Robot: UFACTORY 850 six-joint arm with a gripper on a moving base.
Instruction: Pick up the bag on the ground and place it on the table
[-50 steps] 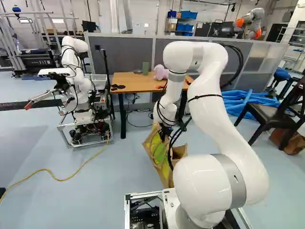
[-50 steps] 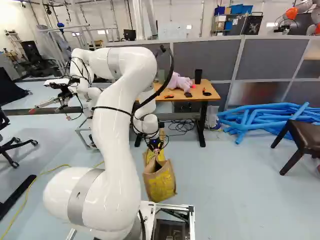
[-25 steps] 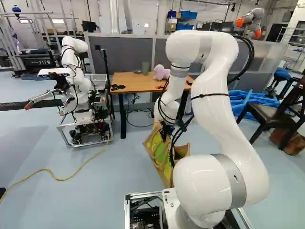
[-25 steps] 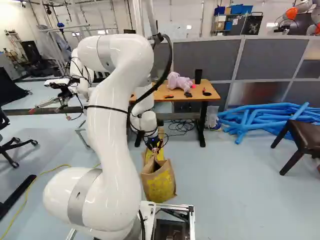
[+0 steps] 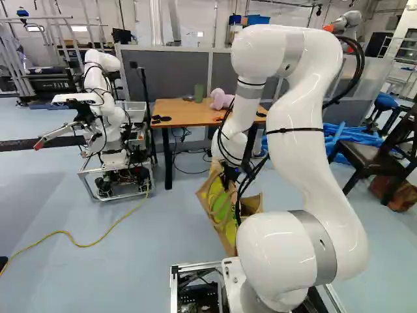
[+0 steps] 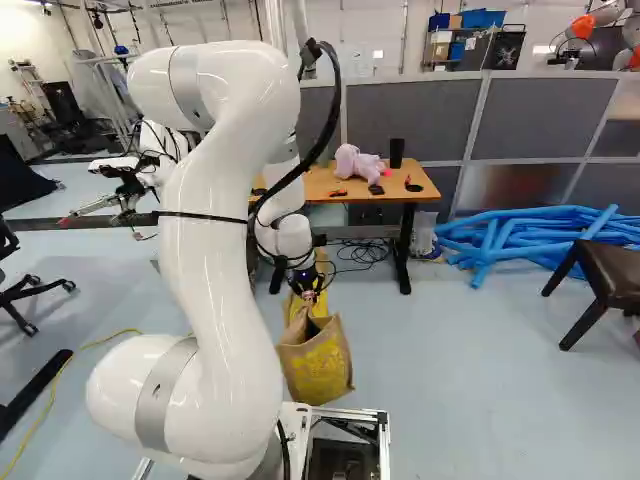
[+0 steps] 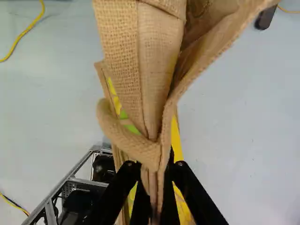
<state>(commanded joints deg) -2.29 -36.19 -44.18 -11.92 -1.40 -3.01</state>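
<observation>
In the right base view my gripper (image 6: 308, 292) points down at the top of the brown burlap bag (image 6: 322, 368), which has yellow and green print. The bag (image 5: 221, 207) hangs or stands just ahead of the base; whether its bottom touches the floor I cannot tell. Seen from the wrist, the gripper (image 7: 152, 176) is shut on bunched burlap at the bag's top rim, with a looped handle (image 7: 126, 140) folded against the fingers. The wooden table (image 5: 186, 112) is behind the bag, with a pink plush toy (image 6: 358, 164) and small dark items on it.
Another robot (image 5: 107, 124) stands left of the table. A yellow cable (image 5: 98, 241) crosses the floor. Blue foam tubes (image 6: 540, 235) lie right of the table, near a dark chair (image 6: 600, 290). Grey partitions (image 6: 410, 115) rise behind; black cables (image 6: 365, 250) lie beneath the table.
My arm's upper links have swung back toward the base. The gripper has shifted slightly with the bag's top, and the bag's mouth leans a little nearer the base. The base has not moved.
</observation>
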